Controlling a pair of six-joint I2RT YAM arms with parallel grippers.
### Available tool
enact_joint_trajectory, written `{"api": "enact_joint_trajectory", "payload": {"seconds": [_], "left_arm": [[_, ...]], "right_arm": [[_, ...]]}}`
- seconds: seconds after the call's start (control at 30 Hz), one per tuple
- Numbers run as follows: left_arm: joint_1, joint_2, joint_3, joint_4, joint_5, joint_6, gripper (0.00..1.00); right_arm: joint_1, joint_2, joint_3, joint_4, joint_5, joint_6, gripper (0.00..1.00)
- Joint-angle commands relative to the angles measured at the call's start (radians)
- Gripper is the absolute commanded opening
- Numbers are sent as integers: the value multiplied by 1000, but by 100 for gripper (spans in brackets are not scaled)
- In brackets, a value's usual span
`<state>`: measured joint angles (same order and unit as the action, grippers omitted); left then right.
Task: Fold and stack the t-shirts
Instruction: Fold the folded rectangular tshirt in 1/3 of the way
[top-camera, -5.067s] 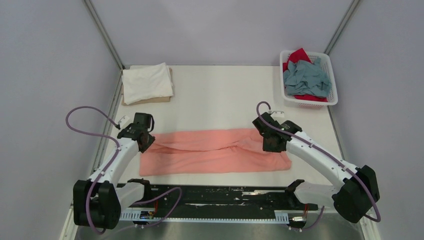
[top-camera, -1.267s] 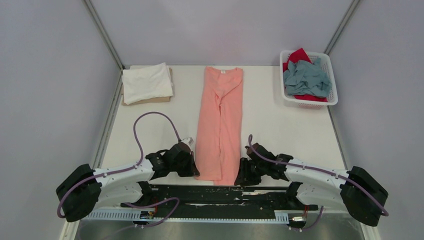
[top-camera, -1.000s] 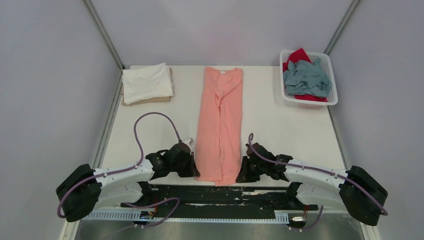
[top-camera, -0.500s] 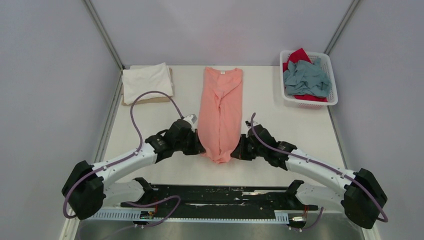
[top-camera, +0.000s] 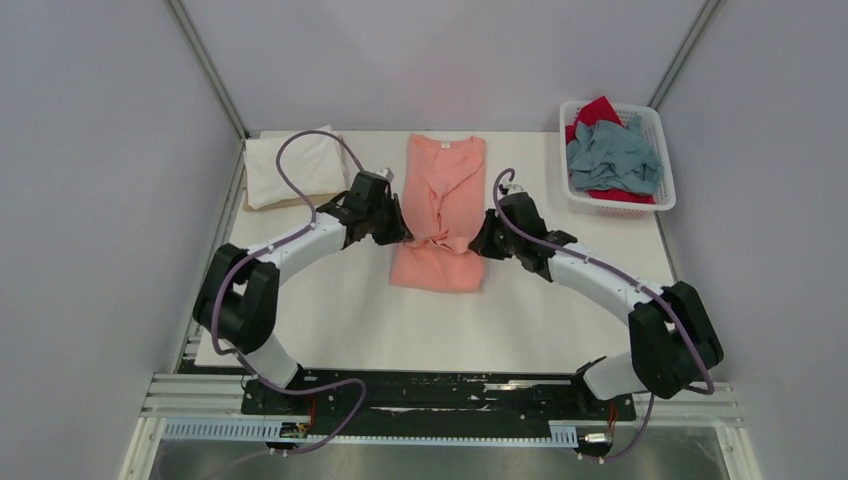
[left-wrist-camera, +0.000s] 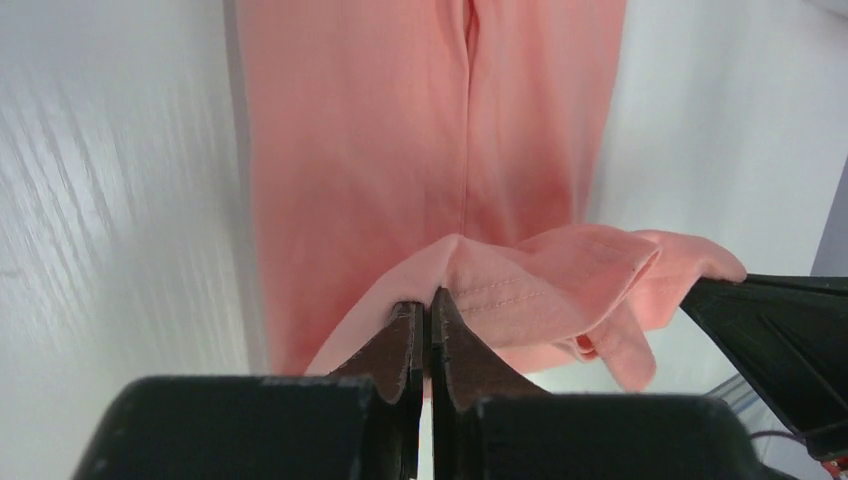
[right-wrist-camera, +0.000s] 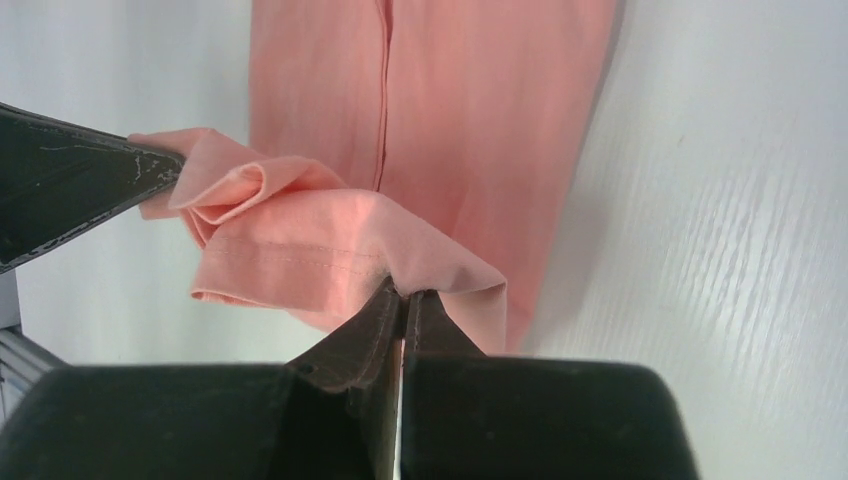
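The salmon-pink t-shirt (top-camera: 440, 200) lies as a long strip down the middle of the table, its near end lifted and carried over toward the collar. My left gripper (top-camera: 397, 232) is shut on the left corner of the hem (left-wrist-camera: 470, 290). My right gripper (top-camera: 480, 243) is shut on the right corner (right-wrist-camera: 420, 262). Both hold the hem just above the strip's middle. A folded white t-shirt (top-camera: 292, 163) lies at the back left. The grey-blue t-shirt (top-camera: 612, 155) and the red t-shirt (top-camera: 598, 110) lie crumpled in the basket.
The white lattice basket (top-camera: 665, 190) stands at the back right. A thin tan board (top-camera: 262, 203) lies under the white shirt. Bare white table (top-camera: 400, 330) lies in front of the arms. Grey walls close in left, right and behind.
Both grippers have carried the shirt's near hem away from the front edge toward the back, doubling the lower half over. Earlier the shirt lay sideways; it now runs front to back.
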<state>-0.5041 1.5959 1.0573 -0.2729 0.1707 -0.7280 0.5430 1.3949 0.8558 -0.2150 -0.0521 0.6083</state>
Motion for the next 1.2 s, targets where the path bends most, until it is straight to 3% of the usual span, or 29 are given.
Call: {"api": "enact_joint_trajectory", "payload": {"seconds": [0.0,0.4,0.57,0.63,0.7,0.73,0.77,0.8,0.87,0.97,1.1,1.17], "left_arm": [[52,103,122,-4,44,63,0],[117,318,330,-45,84,114,1],[127,389,384,-65,98,124,12],[134,405,403,-68,98,129,20],[141,413,426,-71,106,149,34],[144,414,458,-76,117,159,50],[145,414,498,-101,116,181,62],[146,412,522,-119,105,203,83],[145,392,565,-169,68,221,98],[146,303,520,-171,21,227,100],[145,163,376,-158,-60,196,100],[145,94,274,-146,-70,173,100]], "right_arm": [[-49,98,103,126,-3,-66,0],[-124,316,257,167,-53,-111,0],[-155,407,320,175,-80,-115,5],[-168,444,349,174,-90,-117,7],[-179,451,373,174,-98,-121,19],[-181,445,385,172,-99,-127,28],[-182,435,393,169,-100,-135,45],[-181,421,400,165,-106,-144,61],[-180,383,397,148,-121,-153,70],[-170,309,340,145,-157,-156,79],[-131,239,249,136,-224,-166,99],[-114,204,187,117,-225,-145,100]]}}
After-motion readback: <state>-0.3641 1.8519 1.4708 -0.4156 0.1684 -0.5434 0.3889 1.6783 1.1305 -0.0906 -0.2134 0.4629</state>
